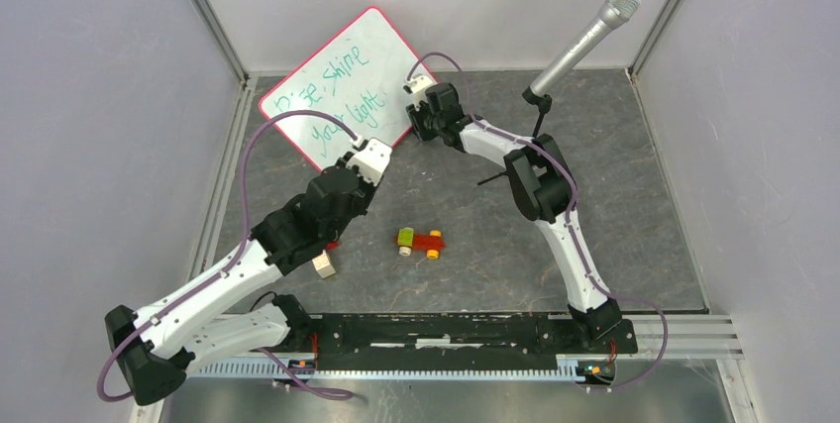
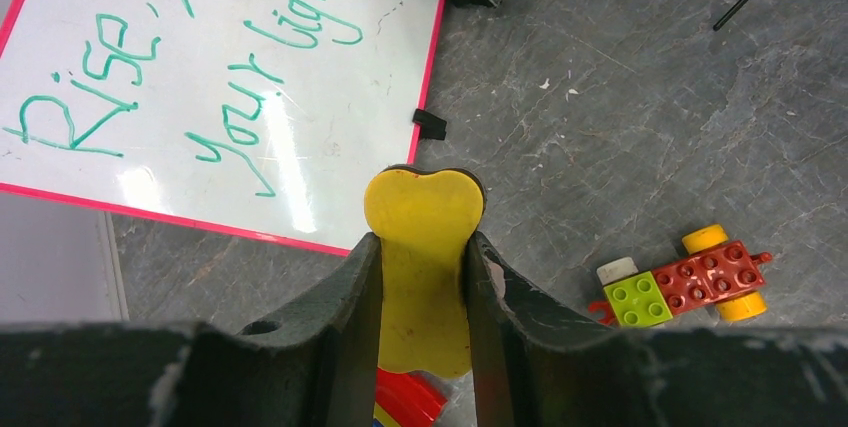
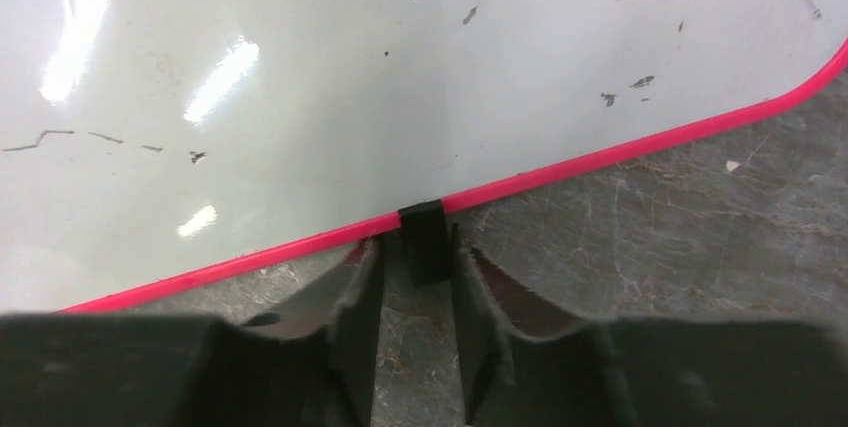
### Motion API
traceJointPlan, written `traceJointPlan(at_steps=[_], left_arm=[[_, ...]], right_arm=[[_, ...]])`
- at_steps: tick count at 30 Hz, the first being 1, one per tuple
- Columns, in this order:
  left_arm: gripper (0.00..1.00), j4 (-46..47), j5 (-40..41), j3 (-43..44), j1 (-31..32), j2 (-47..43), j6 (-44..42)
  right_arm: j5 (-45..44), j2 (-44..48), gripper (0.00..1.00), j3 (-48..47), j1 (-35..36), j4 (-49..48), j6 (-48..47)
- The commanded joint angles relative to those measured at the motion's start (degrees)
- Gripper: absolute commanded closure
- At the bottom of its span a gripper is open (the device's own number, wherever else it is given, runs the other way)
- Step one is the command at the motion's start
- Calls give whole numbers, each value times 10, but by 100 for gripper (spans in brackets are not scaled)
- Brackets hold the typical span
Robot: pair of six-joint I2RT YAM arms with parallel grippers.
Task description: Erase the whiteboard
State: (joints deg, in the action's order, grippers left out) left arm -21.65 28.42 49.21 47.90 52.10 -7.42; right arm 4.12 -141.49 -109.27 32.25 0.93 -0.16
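Grey table (image 1: 614,235) under it all, and the whiteboard (image 1: 337,86) lies flat at the far left, turned cornerwise, green writing across it. Far right, a silver microphone (image 1: 579,47) leans on its stand. The left hand (image 2: 423,247) hovers just off the board's near edge, clamped tight on a yellow paddle-shaped piece (image 2: 424,217). The right hand (image 3: 413,247) is at the board's right edge, fingers narrowly apart with a black clip foot (image 3: 424,237) between them; pinching it or not, I can't tell. Mid-table sits a brick toy car (image 1: 420,242), with a small wooden block (image 1: 324,265) to its left.
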Motion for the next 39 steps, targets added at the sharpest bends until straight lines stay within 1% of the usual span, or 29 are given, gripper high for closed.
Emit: traceJointPlan(at_steps=[1, 5, 7, 12, 14, 17, 20, 23, 27, 29, 31, 33, 34, 36, 39], left_arm=[[68, 33, 9, -6, -3, -19, -7], [68, 52, 18, -19, -3, -35, -10], [68, 52, 21, -18, -3, -28, -9], [67, 45, 27, -8, -4, 12, 13], [67, 44, 27, -4, -7, 30, 25], [67, 34, 30, 13, -24, 62, 55], [65, 37, 27, 40, -45, 103, 68], [65, 41, 66, 81, -52, 176, 69], [65, 87, 108, 116, -53, 264, 64], [65, 105, 145, 139, -54, 310, 51], [66, 115, 159, 168, -54, 353, 38], [65, 106, 179, 195, -54, 389, 39], [62, 102, 192, 204, -54, 401, 41], [53, 100, 201, 211, -54, 414, 46], [31, 100, 206, 211, -57, 424, 53]], right_arm=[[20, -4, 71, -17, 8, -17, -3], [32, 23, 89, 20, 8, -28, -13], [32, 49, 100, 64, 8, -40, -13], [41, 145, 100, 230, 8, -106, -9], [57, 180, 100, 294, 8, -125, -8], [79, 231, 100, 389, 8, -159, -8], [102, 268, 100, 457, 8, -179, -12], [109, 286, 100, 489, 8, -184, -13], [135, 289, 100, 477, 8, -167, -6], [144, 294, 100, 480, 8, -164, -6], [148, 301, 100, 493, 8, -177, 1], [153, 299, 100, 492, 8, -183, 1], [155, 295, 100, 488, 8, -178, 1], [159, 289, 100, 482, 8, -174, 1], [144, 287, 100, 479, 8, -164, -2]])
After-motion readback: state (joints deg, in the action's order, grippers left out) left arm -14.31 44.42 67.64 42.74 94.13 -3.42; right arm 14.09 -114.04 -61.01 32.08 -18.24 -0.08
